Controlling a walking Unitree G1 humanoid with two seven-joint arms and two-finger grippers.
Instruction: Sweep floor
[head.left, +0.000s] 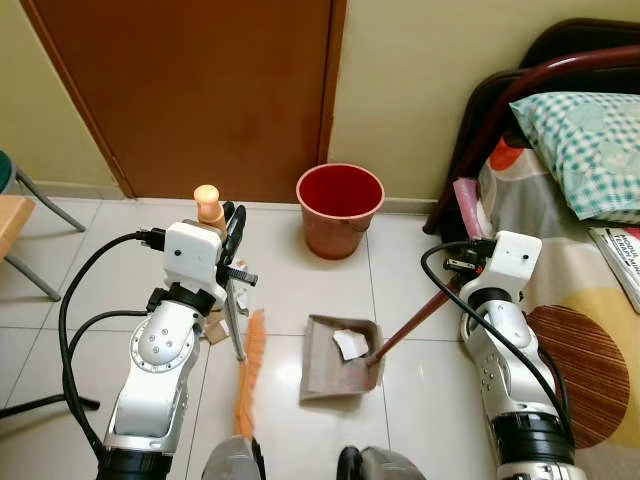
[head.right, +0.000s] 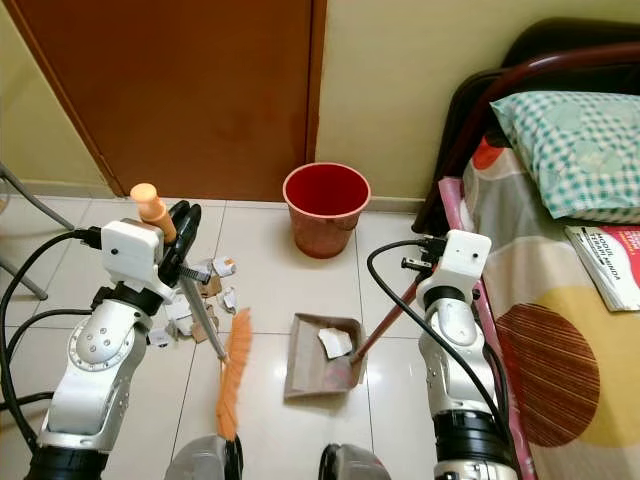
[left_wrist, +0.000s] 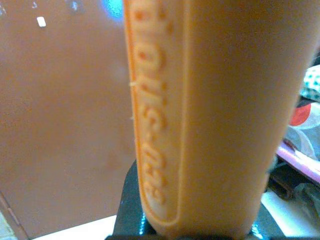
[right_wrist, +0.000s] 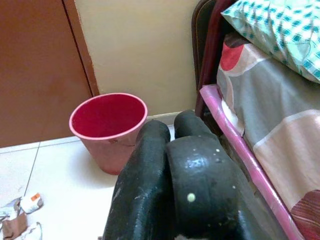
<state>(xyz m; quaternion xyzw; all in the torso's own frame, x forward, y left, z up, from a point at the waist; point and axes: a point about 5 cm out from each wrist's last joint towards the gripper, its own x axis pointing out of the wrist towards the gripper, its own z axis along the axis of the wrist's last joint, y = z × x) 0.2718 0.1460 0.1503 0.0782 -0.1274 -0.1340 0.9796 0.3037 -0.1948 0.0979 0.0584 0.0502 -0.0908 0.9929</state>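
Observation:
My left gripper (head.left: 233, 238) is shut on the broom, just below its orange handle tip (head.left: 208, 205). The grey shaft slants down to the orange bristles (head.left: 249, 375) resting on the tiles. The left wrist view shows the orange grip (left_wrist: 210, 115) very close. My right gripper (right_wrist: 170, 165) is shut on the dark red dustpan handle (head.left: 415, 320) near the bed. The brown dustpan (head.left: 325, 375) lies on the floor between my arms, holding a white paper scrap (head.left: 350, 343). Paper and cardboard litter (head.right: 205, 290) lies on the tiles beside the broom shaft.
A red bucket (head.left: 340, 205) stands against the wall by the brown door (head.left: 200, 90). A bed (head.left: 590, 300) with a checked pillow (head.left: 590, 145) and a book (head.right: 610, 265) runs along the right. Chair legs (head.left: 40, 200) stand at the far left.

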